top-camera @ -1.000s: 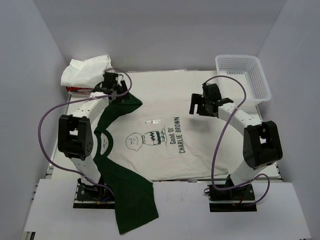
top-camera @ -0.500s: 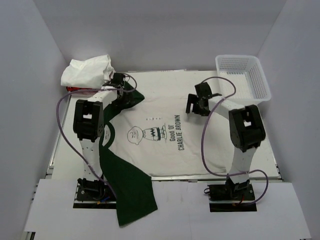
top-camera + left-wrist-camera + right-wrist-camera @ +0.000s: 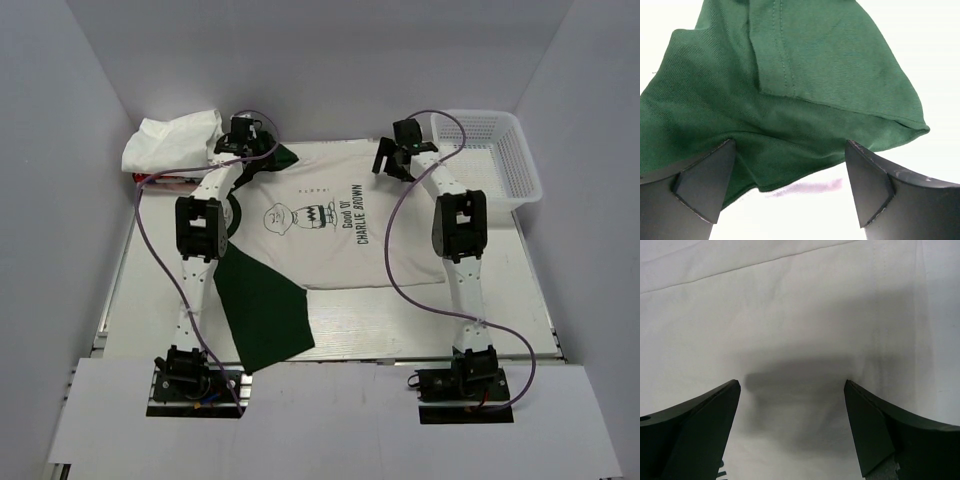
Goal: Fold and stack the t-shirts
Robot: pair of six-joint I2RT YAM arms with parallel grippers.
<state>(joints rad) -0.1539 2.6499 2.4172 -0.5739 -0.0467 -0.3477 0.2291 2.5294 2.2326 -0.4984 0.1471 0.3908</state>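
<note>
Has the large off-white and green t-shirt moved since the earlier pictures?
Yes. The t-shirt slid toward the back wall, now level with the white plastic mesh basket.

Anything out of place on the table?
The off-white t-shirt with dark green sleeves lies askew: its near green sleeve trails past the table front edge, and the far sleeve is bunched at the open left gripper.
</note>
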